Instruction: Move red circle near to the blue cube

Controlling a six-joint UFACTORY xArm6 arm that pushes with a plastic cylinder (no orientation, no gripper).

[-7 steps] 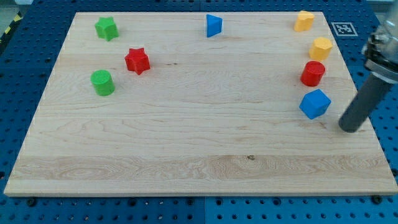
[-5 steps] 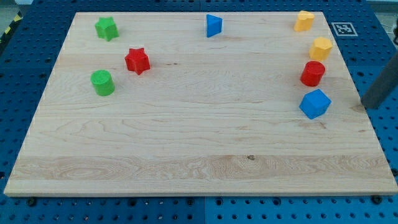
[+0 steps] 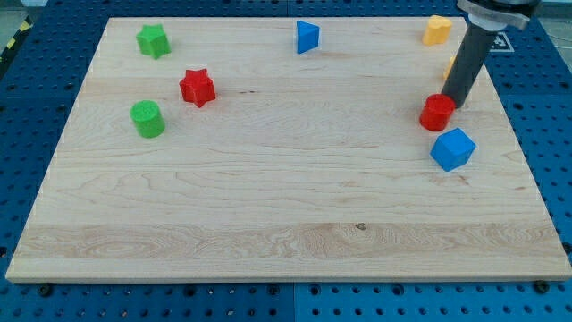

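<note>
The red circle [image 3: 437, 113] sits at the board's right side, just above and a little left of the blue cube [image 3: 452, 148], with a small gap between them. My tip [image 3: 458, 104] touches the red circle's upper right edge. The dark rod rises from there toward the view's top right and hides most of a yellow block [image 3: 450, 68] behind it.
A second yellow block [image 3: 436, 29] lies at the top right corner. A blue triangle [image 3: 307, 37] is at the top middle. A green star [image 3: 153, 40], a red star [image 3: 197, 87] and a green cylinder [image 3: 147, 119] sit on the left. The wooden board [image 3: 268, 224] rests on a blue pegboard.
The rod has swung from the board's right edge up and in, behind the red circle. The red circle has slid a little left and down, closer to the blue cube.
</note>
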